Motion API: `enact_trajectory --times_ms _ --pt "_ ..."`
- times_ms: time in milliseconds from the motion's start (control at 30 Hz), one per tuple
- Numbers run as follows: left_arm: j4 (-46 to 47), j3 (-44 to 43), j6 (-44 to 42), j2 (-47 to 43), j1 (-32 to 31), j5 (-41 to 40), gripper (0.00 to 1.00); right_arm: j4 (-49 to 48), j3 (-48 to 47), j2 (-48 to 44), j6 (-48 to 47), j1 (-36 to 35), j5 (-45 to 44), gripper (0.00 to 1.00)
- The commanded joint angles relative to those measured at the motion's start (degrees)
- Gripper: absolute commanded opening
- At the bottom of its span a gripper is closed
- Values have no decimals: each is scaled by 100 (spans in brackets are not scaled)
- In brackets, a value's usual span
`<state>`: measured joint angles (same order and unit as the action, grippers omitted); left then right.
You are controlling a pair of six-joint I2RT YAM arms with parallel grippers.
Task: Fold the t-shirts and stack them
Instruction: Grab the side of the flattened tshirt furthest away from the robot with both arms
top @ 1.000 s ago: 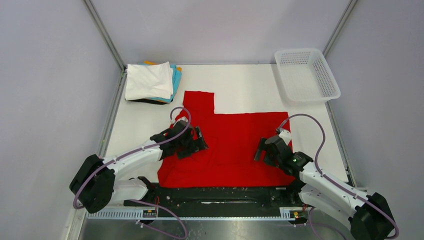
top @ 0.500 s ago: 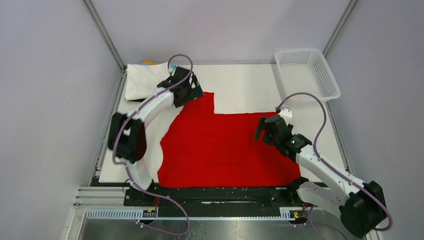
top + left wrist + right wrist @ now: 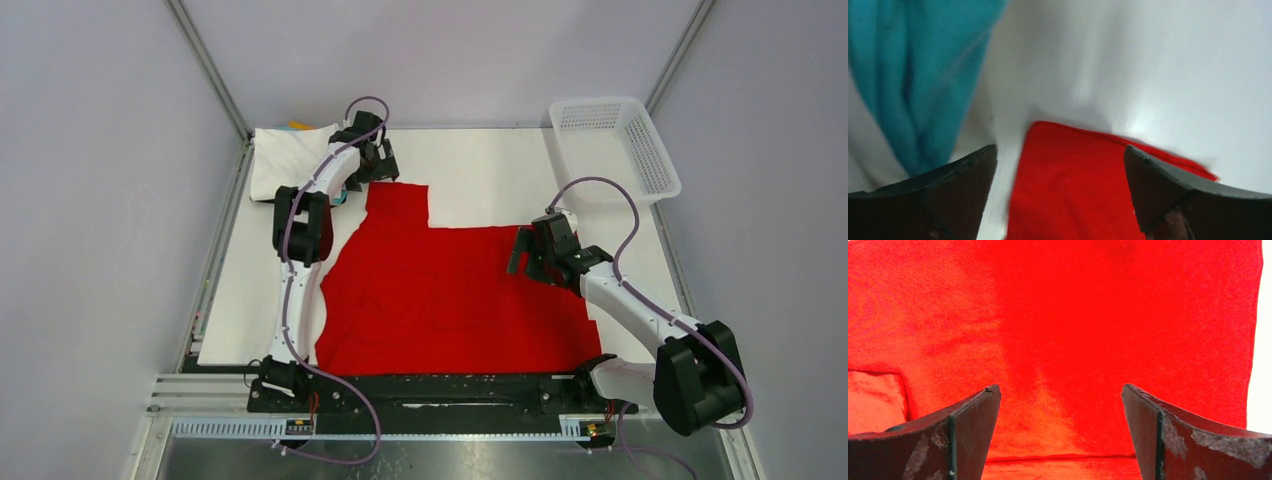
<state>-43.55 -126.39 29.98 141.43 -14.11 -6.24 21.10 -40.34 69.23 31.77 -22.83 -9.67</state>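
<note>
stack of folded t-shirts [image 3: 285, 160], upper left – right part hidden behind left arm [image 3: 332, 176] | left wrist view blurred | cyan t-shirt [image 3: 913, 65] cut by top edge

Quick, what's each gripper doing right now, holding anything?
Left gripper: open, holding nothing, above a corner of the red t-shirt.
Right gripper: open, holding nothing, above the red t-shirt.

White arms [image 3: 628, 303], black joints, looping purple cables [image 3: 595, 179].
</note>
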Motion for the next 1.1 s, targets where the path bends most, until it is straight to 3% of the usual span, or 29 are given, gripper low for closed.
enact_trajectory --times_ms 0,67,333,533,733,1000,1067 --pt "-88 -266 -218 196 74 551 99 -56 -204 60 -110 76 133 100" --pt "-19 -212 -211 264 75 833 87 -52 -198 105 -116 86 145 99" --pt "84 -102 -330 194 26 1110 87 9 -315 161 -152 203 55 100" --pt "81 -101 -582 206 -148 1393 72 154 -523 178 -210 360 -99 100" --pt "-438 -214 -850 217 -501 489 67 334 -525 145 -224 506 -151 99" --pt "-620 -384 -793 300 -572 18 29 447 -612 234 -314 604 -149 99" --pt "-519 -394 -825 268 -575 59 16 595 -804 394 -418 657 -149 100"
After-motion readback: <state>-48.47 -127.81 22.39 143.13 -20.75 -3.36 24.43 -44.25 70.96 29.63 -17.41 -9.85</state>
